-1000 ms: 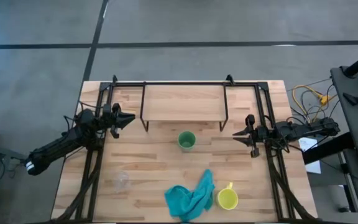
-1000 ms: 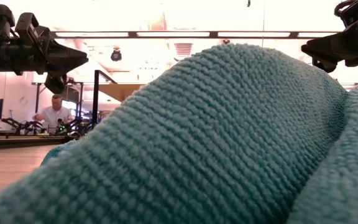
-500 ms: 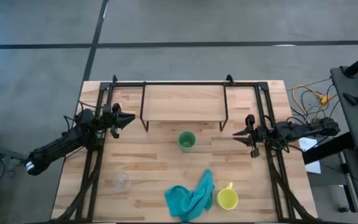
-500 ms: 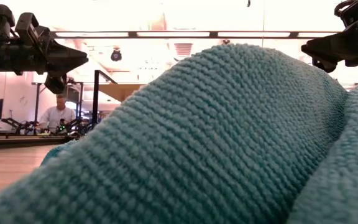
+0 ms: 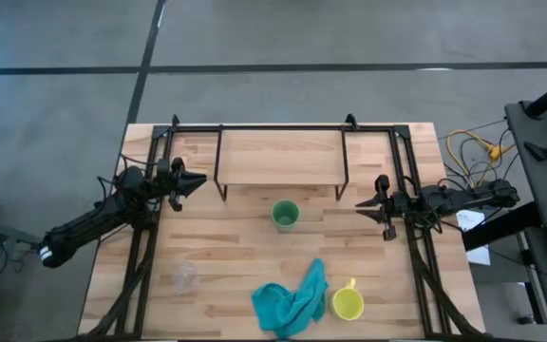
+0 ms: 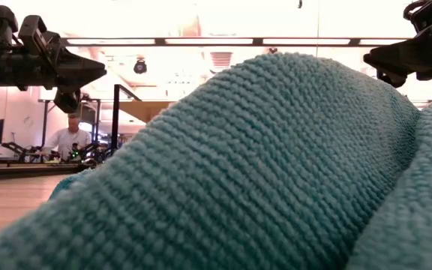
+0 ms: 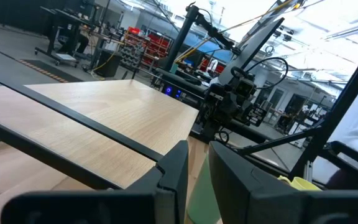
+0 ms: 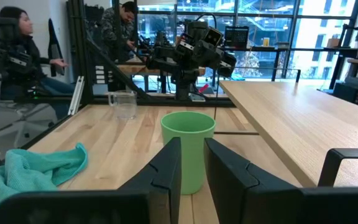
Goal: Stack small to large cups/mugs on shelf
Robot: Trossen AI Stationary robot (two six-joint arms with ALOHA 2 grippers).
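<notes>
The green cup [image 5: 285, 215] stands upright on its base at the table's middle, just in front of the shelf [image 5: 280, 157]; the right wrist view shows this green cup [image 8: 188, 127] straight ahead. The clear glass cup [image 5: 186, 276] stands near the front left. The yellow mug [image 5: 348, 304] stands near the front right, beside the teal cloth [image 5: 292, 299]. My left gripper [image 5: 200, 180] hovers open at the shelf's left end. My right gripper [image 5: 358, 203] hovers open to the right of the green cup. Both are above the table and hold nothing.
A black metal frame [image 5: 283, 127] runs around the table, with rails along both sides under the arms. The teal cloth [image 6: 276, 165] fills most of the low view. People sit in the room beyond the table [image 8: 17, 50]. Cables lie off the table's right edge [image 5: 473, 147].
</notes>
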